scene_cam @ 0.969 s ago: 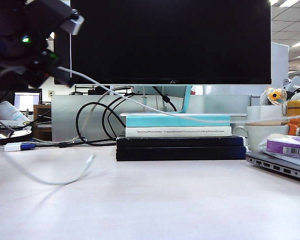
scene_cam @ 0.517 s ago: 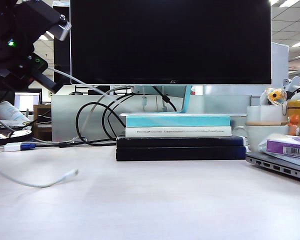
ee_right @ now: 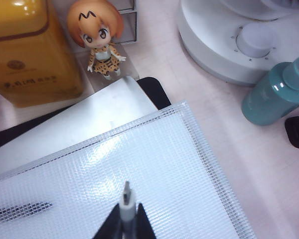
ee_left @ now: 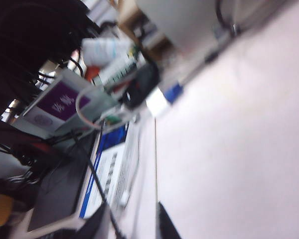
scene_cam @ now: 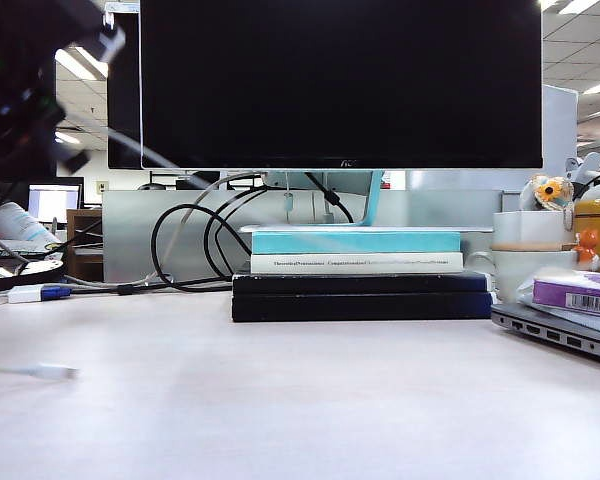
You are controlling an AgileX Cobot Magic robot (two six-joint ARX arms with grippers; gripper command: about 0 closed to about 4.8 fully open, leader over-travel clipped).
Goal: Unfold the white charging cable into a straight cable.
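White charging cable point(ee_right: 127, 199) plug pinched in right gripper point(ee_right: 125, 219); left gripper point(ee_left: 134, 226) narrowly parted.

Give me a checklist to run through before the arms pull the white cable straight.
1. Right gripper clamped on the white cable at its plug, over the mesh pouch: ok.
2. Left gripper holding the cable: cannot tell, its view is blurred.
3. Cable straight: not ok, the loose end hangs above the table, well below the raised left gripper.
4. Left gripper steady: not ok, it shows smeared in the exterior view.
5. Cable clear of the black cords: cannot tell.
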